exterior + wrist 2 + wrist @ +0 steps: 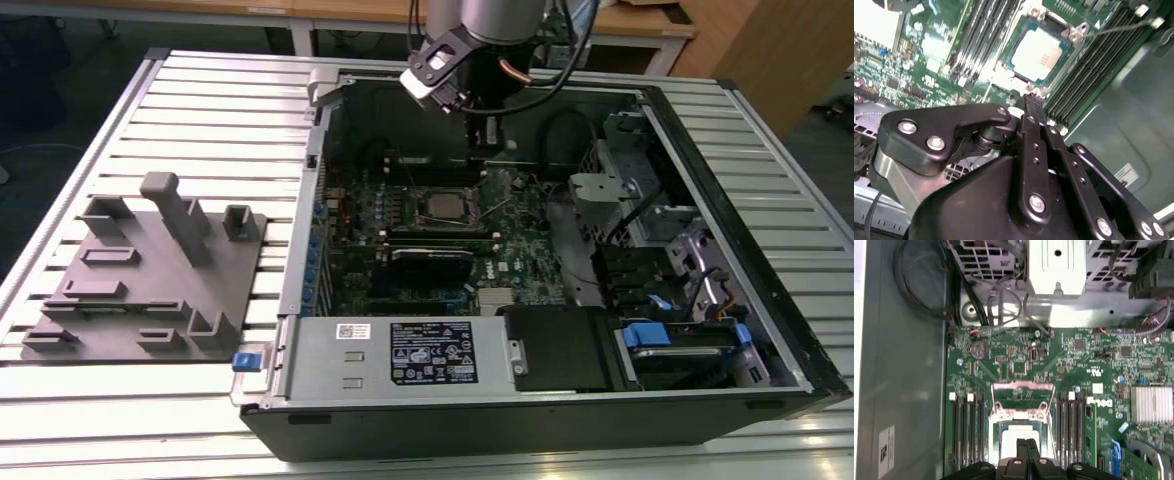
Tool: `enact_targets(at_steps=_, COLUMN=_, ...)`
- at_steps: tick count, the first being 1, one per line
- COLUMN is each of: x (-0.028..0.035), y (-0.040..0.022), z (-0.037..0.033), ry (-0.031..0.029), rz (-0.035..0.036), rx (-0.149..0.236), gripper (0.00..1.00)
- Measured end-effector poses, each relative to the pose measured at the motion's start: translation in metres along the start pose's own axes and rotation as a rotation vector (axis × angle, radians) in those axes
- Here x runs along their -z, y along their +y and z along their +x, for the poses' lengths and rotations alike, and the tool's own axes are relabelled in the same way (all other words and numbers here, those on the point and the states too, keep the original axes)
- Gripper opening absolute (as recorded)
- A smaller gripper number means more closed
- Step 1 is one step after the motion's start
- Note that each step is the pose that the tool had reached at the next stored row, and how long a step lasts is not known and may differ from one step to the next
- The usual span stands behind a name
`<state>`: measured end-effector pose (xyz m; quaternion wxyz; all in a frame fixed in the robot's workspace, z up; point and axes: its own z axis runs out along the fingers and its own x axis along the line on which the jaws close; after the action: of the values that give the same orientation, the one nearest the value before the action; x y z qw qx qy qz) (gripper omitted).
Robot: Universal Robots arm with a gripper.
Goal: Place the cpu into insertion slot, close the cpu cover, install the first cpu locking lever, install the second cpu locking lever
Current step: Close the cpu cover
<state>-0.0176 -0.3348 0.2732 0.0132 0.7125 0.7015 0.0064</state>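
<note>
I read the cpu (pixel 1036 52) as lying flat in the insertion slot (pixel 447 224), below the tip of the end effector (pixel 1026 445), whose two fingers are pressed together with nothing between them. The cpu cover (pixel 1023 386) looks tipped up and open at the socket's edge just ahead of the fingertips, with green board showing through its cut-out. So I judge the placing done and the closing not yet done. A thin wire lever (pixel 1119 29) runs out from the socket's corner, away from the end effector, and seems unlatched. The long memory slots (pixel 961 435) flank the end effector on either side. The whole case (pixel 534 430) sits on the slatted tabletop (pixel 214 90). My worry is an off-centre push: narrow shut fingertips could slide off the thin frame and strike the chip or the board. If the chip is not fully seated, the cover could press it crooked onto the contacts. The loose lever could also snag. I cannot make out whether the fingertips touch the cover or how high they hang over the socket. The end effector's own linkage hides the nearer part of the socket in both wrist views. I cannot see the cover's hinge or a second lever clearly.
</note>
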Motion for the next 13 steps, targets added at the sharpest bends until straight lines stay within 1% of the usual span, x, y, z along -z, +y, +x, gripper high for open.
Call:
enact_targets(at_steps=6, x=-0.0013, y=0.0167, z=0.0003, ry=-0.0004, rz=0.0045, rx=0.0, gripper=0.1)
enact_targets(at_steps=9, x=-0.002, y=0.0212, z=0.0003, ry=-0.0001, rz=0.0046, rx=0.0, gripper=0.1)
enact_targets(at_steps=11, x=-0.0026, y=0.0243, z=0.0004, ry=0.0001, rz=0.0047, rx=0.009, gripper=0.1)
enact_targets(at_steps=13, x=-0.0031, y=0.0256, z=0.0004, ry=0.0003, rz=0.0046, rx=0.019, gripper=0.1)
